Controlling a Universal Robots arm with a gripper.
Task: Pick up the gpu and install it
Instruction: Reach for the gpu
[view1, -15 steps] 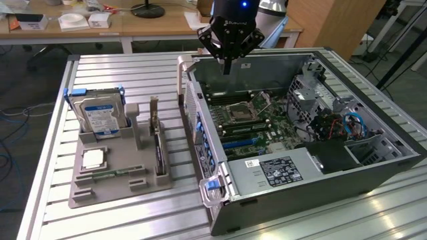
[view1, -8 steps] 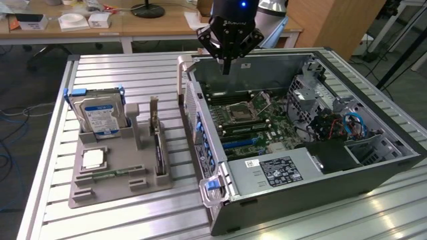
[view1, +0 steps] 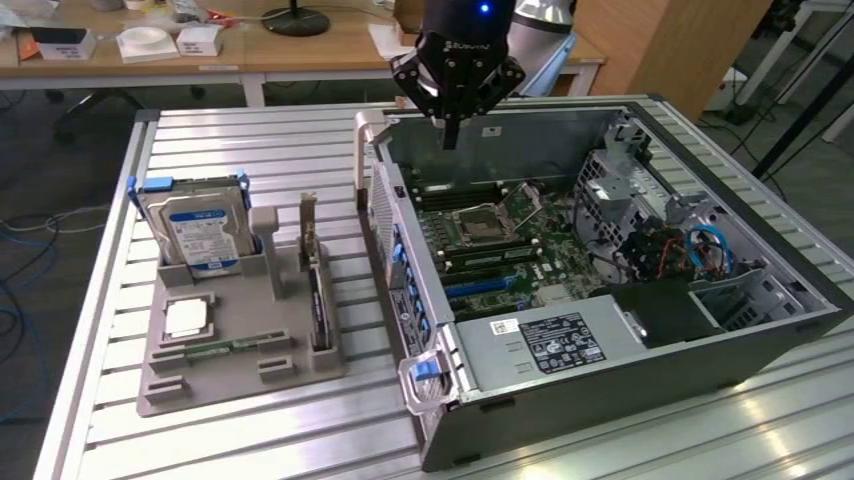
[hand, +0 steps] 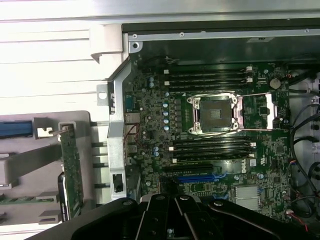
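Open computer case (view1: 607, 405) lying on its side on a slatted metal worktop (view1: 254, 150), with a grey tray (view1: 247, 375) beside it at the exterior view's left. The gpu (view1: 315, 285) stood on edge in a slot of the tray, its metal bracket at the end farther from the camera, untouched and just beside the case's outer wall. In the same tray a hard drive (view1: 200, 235) stood upright near the gpu, with a square chip (view1: 187, 318) and a memory stick (view1: 220, 348) lying flat in front of it. The gripper (view1: 450, 135) hung above the far end of the case, over the edge of the motherboard (view1: 527, 255), well apart from the gpu; its fingers were pressed together and held nothing. The case's side wall, with blue latches and a grey handle (view1: 424, 380) at its near corner, rose between the tray and the motherboard. On the board, an open processor socket (view1: 474, 225) sat between rows of memory slots, and a blue slot (view1: 481, 288) lay nearer the camera. A power supply (view1: 554, 340) with a white label filled the near end of the case, and drive cages with blue cables (view1: 705, 245) stood at the exterior view's right. A desk (view1: 200, 55) with small boxes stood behind the worktop.
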